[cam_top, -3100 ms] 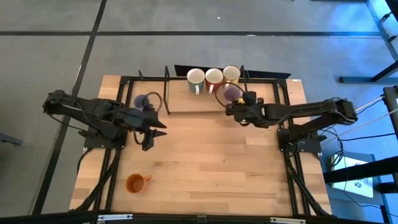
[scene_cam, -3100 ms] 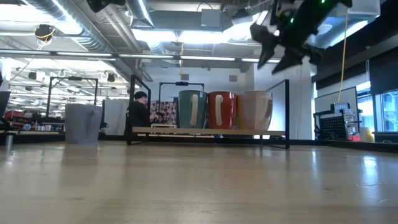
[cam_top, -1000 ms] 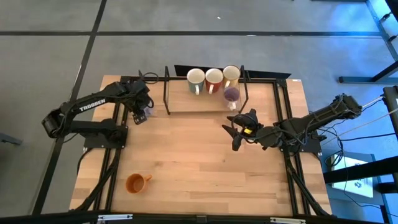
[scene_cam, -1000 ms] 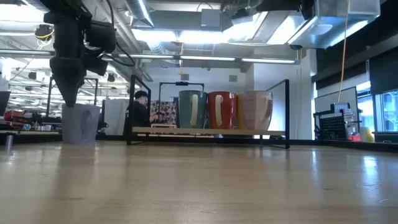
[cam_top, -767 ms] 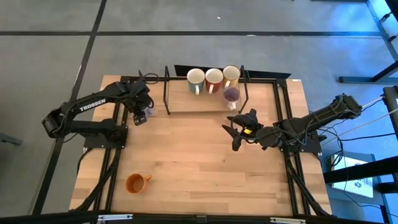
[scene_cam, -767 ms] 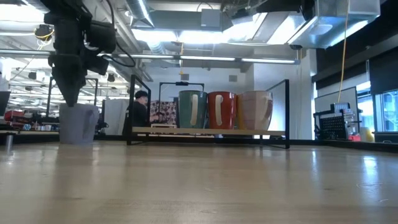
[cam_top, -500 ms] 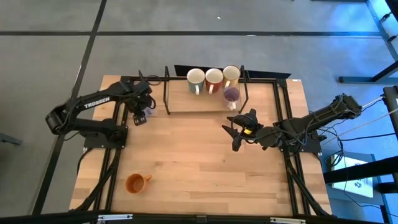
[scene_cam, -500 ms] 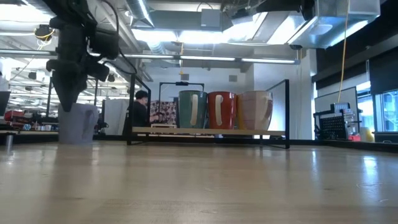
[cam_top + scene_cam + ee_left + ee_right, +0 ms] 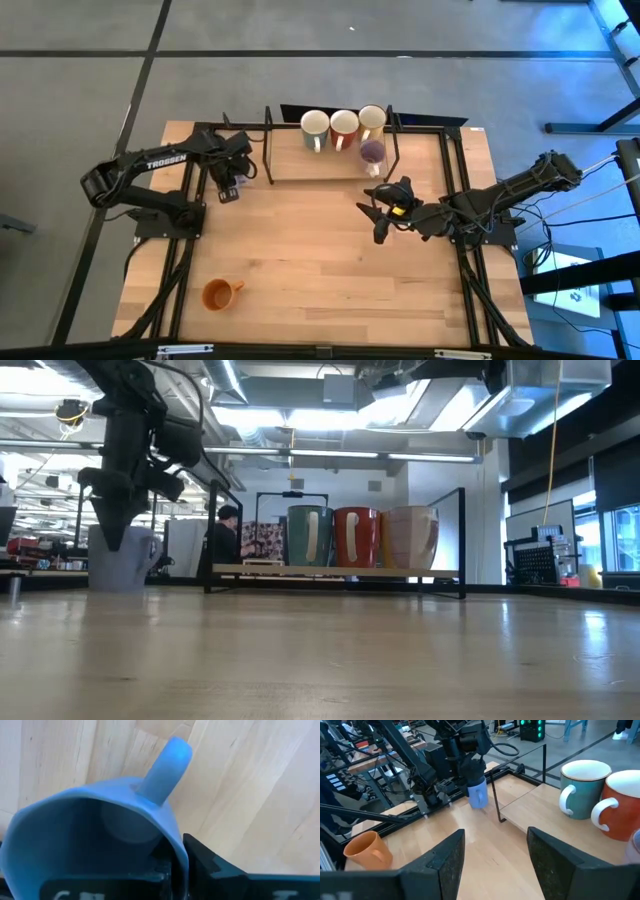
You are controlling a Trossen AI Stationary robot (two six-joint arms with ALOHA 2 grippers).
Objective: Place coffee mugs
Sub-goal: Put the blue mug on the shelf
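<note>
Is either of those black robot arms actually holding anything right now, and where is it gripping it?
Yes. The left gripper holds a light blue ceramic mug by its rim, beside the handle. The right gripper is open and holds nothing.

The left arm reaches to the far left of the table, its gripper (image 9: pixel 227 184) pointing down, fingers closed on a mug (image 9: pixel 95 837) rim. The right gripper (image 9: pixel 378 212) hangs right of center, fingers apart.

Light blue mug (image 9: pixel 478 795), orange mug (image 9: pixel 219 293) — pale wood table (image 9: pixel 320 270), dark arms
</note>
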